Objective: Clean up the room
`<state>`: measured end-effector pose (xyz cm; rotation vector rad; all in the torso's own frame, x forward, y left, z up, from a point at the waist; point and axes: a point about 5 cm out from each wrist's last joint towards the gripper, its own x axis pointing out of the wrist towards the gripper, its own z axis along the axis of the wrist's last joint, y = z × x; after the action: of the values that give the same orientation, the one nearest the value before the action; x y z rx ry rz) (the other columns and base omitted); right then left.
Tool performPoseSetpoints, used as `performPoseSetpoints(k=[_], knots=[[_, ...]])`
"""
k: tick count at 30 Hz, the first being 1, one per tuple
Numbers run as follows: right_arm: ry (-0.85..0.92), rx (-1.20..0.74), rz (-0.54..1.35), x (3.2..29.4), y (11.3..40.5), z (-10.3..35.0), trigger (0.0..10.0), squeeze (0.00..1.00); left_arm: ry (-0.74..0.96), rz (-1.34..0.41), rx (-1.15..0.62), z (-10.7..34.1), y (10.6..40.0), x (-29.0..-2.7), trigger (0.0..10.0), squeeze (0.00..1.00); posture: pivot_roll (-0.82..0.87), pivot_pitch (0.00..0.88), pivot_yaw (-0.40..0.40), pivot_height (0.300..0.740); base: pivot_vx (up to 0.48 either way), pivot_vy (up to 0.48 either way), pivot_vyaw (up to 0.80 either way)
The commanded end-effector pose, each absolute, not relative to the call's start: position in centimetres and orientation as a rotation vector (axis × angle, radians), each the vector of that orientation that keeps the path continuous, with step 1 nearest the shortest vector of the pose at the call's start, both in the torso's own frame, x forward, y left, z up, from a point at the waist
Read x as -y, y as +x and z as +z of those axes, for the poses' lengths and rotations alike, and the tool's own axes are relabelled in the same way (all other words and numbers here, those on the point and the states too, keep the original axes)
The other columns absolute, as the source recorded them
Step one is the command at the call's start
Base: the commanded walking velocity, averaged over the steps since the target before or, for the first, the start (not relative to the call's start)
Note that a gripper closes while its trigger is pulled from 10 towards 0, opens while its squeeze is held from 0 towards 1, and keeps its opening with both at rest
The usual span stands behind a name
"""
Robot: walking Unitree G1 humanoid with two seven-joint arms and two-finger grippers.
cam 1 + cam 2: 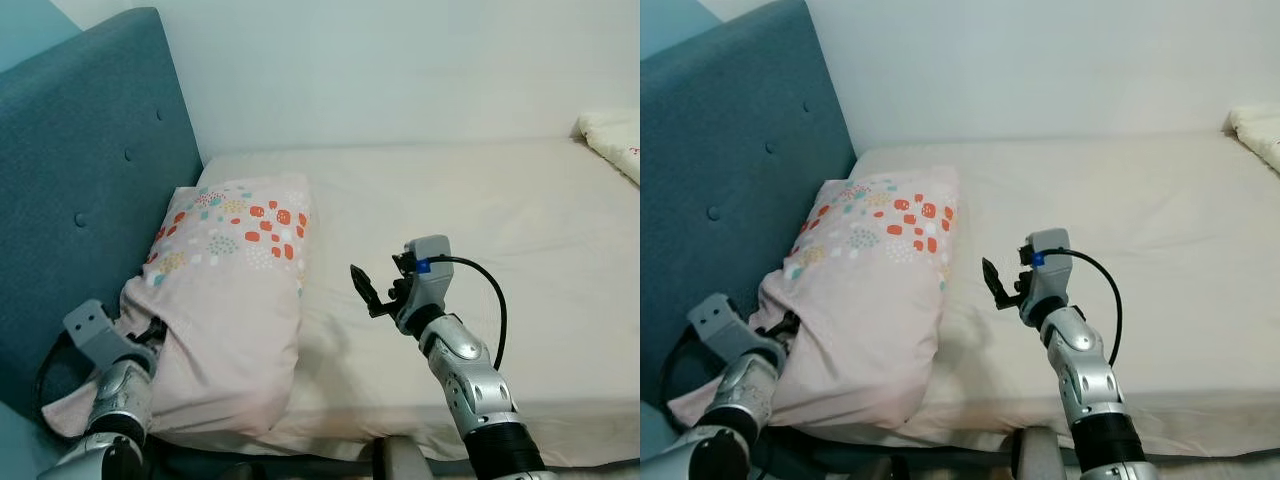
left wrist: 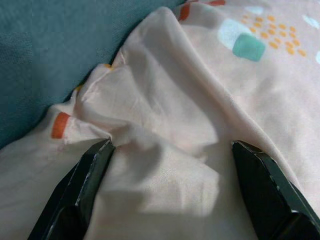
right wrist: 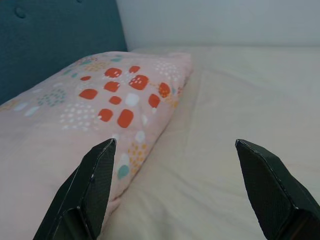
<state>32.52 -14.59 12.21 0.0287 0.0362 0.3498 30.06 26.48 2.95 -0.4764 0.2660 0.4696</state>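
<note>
Pillow [image 1: 225,300] first — pink, spotted in red and teal, lying along the head end of the bed [image 1: 480,230] against the blue headboard [image 1: 90,180], at about nine o'clock in your head view. Your left gripper [image 2: 167,165] is at its near corner around seven o'clock, fingers spread wide with bunched fabric bulging between them, pressed in but not pinched. My guess is you're set there to grab that corner and square the pillow up. Your right gripper [image 1: 375,290] hovers over the bare sheet just past the pillow's right edge, just right of and below the centre of the view, fingers splayed apart and holding nothing — placed, I'd say, to steady the far side. A folded blanket [image 1: 610,140] sits at two o'clock.
</note>
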Motion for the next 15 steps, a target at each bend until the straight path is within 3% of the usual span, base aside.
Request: performPoseSetpoints(k=[1,9,15], knots=[[0.023,-0.026,0.346,14.9,32.8,12.4,10.0,0.00,-0.463,0.543,-0.332,1.3,27.9,-28.1,10.0,0.00,-0.14,0.003,0.030,0.620,0.000,0.000,0.00],[0.034,-0.014,0.315,15.4,33.6,12.8,10.0,0.00,-0.462,0.530,-0.315,0.8,26.2,-29.6,10.0,0.00,-0.12,0.000,0.015,0.620,0.000,0.000,0.00],[0.029,-0.009,0.320,15.4,34.1,13.2,10.0,0.00,-0.458,0.286,-0.124,4.3,28.0,-30.6,10.0,0.00,-0.10,0.000,-0.002,0.620,0.000,0.000,0.00]])
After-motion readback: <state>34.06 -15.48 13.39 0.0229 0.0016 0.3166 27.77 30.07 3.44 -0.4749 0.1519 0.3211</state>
